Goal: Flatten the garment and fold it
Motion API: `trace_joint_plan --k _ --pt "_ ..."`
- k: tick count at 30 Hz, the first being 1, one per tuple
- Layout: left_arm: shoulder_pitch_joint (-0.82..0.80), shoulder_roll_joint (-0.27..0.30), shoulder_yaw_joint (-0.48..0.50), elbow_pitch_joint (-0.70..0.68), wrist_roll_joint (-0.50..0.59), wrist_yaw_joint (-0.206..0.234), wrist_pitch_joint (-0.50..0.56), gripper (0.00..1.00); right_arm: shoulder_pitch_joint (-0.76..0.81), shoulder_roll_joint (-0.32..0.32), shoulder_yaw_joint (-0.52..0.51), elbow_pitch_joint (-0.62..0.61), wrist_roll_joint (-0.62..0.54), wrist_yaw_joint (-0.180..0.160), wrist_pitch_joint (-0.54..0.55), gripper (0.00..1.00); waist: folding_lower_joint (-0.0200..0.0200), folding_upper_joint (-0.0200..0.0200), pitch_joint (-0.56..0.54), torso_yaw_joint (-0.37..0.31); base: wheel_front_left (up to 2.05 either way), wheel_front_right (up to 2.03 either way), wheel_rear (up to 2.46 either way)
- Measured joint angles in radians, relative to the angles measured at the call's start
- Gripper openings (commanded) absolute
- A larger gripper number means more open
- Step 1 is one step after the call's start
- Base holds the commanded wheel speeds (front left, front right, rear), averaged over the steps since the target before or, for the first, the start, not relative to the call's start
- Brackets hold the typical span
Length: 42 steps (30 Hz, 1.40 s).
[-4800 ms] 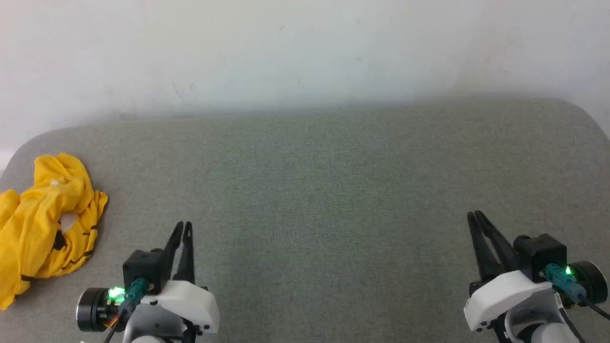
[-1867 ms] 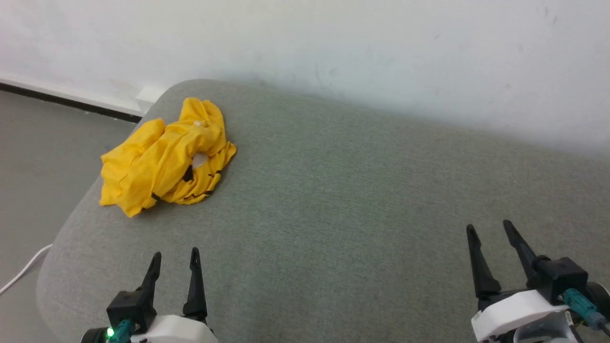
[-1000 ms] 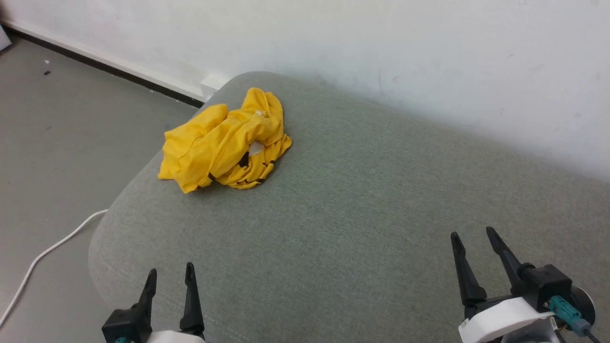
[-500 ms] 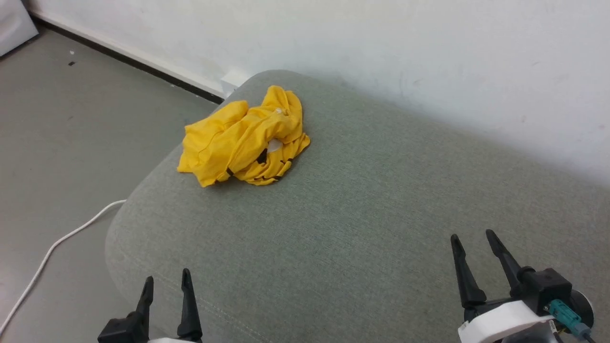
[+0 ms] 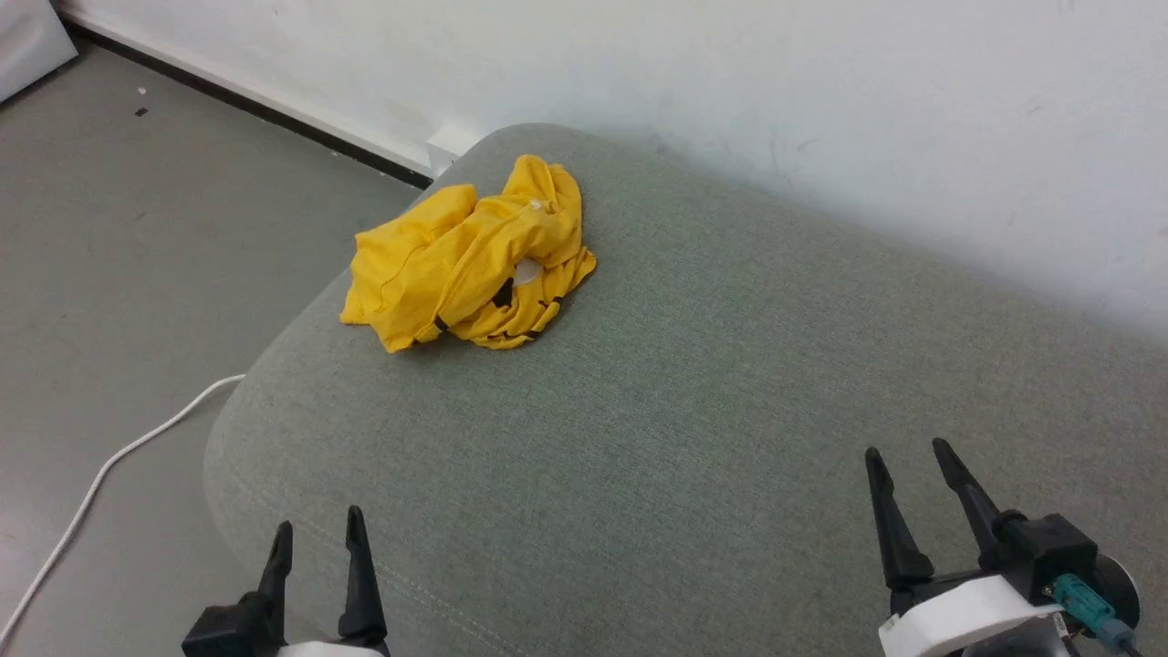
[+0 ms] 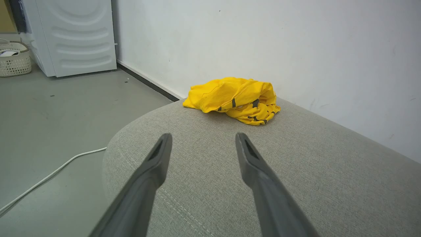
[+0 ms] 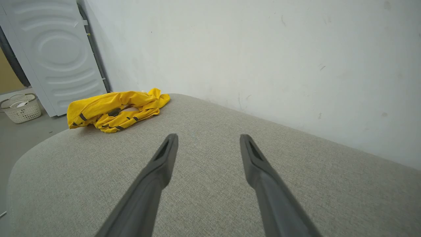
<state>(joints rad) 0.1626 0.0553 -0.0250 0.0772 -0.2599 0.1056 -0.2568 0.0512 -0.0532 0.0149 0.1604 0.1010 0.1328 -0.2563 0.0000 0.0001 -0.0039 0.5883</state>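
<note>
The garment [image 5: 470, 260] is a crumpled bright yellow heap with thin black marks and a white patch, lying near the far left corner of the grey cushioned surface [image 5: 684, 411]. It also appears in the left wrist view as the garment [image 6: 235, 100] straight ahead, and in the right wrist view as the garment [image 7: 115, 110] ahead to the left. My left gripper [image 5: 317, 531] is open at the near left edge, well short of the cloth. My right gripper [image 5: 908, 452] is open at the near right, far from it. Nothing sits between either pair of fingers.
A white wall [image 5: 730, 82] backs the surface. Grey floor [image 5: 119, 237] lies to the left with a white cable [image 5: 109, 465] across it. A white appliance [image 6: 74, 33] and a woven basket [image 6: 13, 61] stand farther off.
The head camera has swung left, bringing the garment toward the middle of the view. Both grippers opened their fingers early on and stay open; the garment itself has not moved.
</note>
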Motion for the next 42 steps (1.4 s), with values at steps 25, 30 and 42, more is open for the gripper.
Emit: trace_joint_plan --k 25,30,42 --pt "-0.836 0.3 0.095 0.0 -0.103 -0.131 0.452 1.0 -0.079 -0.012 0.026 -0.34 -0.126 0.0 0.206 1.0 0.0001 0.0 0.203 -0.041 0.0 0.0 0.0" --pt "-0.934 0.337 0.095 0.108 -0.118 -0.144 0.516 1.0 -0.115 -0.06 0.033 -0.438 -0.126 0.0 0.266 1.0 0.0002 0.0 0.29 -0.072 0.0 0.0 0.0" --pt "-1.01 0.373 0.026 0.356 -0.209 -0.218 0.653 1.0 -0.192 -0.111 0.039 -0.54 -0.107 0.0 0.336 1.0 0.0003 0.0 0.49 -0.165 0.0 0.0 0.0"
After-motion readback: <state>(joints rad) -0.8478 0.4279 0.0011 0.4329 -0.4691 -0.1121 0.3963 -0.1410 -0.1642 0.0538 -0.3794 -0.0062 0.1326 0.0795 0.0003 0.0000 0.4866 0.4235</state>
